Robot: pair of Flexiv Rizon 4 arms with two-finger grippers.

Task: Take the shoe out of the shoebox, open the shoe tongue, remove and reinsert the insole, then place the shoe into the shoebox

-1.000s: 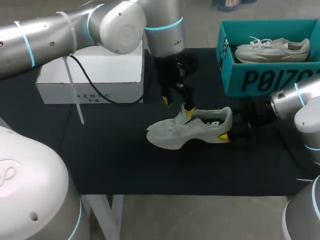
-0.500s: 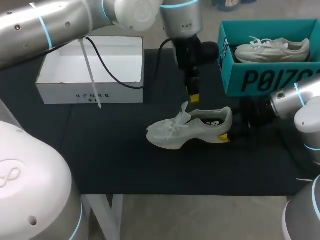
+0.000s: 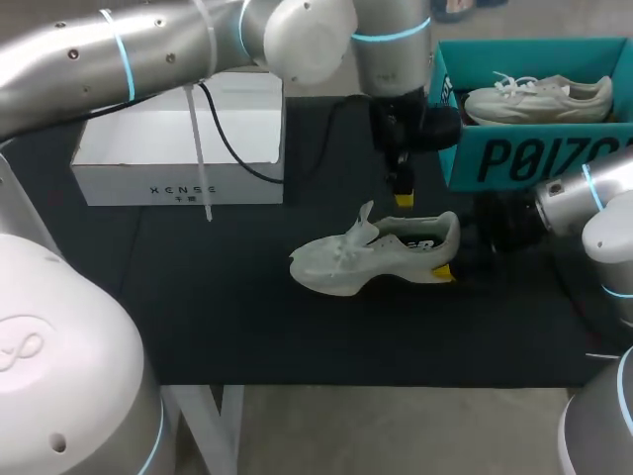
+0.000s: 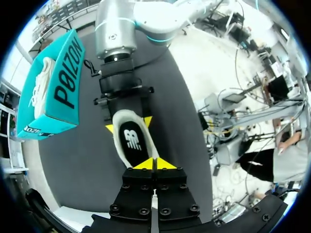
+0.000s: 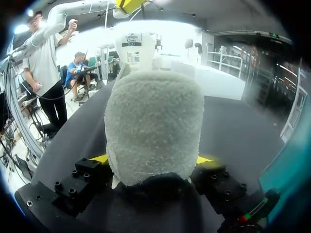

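A white shoebox [image 3: 178, 148] stands open at the left of the black tabletop [image 3: 218, 297]. The left arm comes in over it and reaches past the middle. Its left pincer [image 3: 403, 198] hangs just above the shoe [image 3: 376, 255], clear of it, over the opening near the heel. In the left wrist view, this pincer [image 4: 154, 164] has its yellow tips pressed together with nothing between them. The shoe [image 4: 133, 141] lies directly ahead of it.

The shoe rests on its sole near the middle of the tabletop, outside both boxes, toe to the left and heel to the right. It is a pale grey sneaker with loose laces. Its tongue [image 3: 364, 220] stands up, and a black insole [image 4: 134, 145] shows inside.

The right pincer [image 3: 450, 252] clamps the heel from both sides. In its own wrist view the fuzzy grey heel [image 5: 153, 126] fills the gap of the pincer [image 5: 151, 160].

At the far right stands a teal shoebox [image 3: 514, 153] holding a second shoe [image 3: 539, 99].
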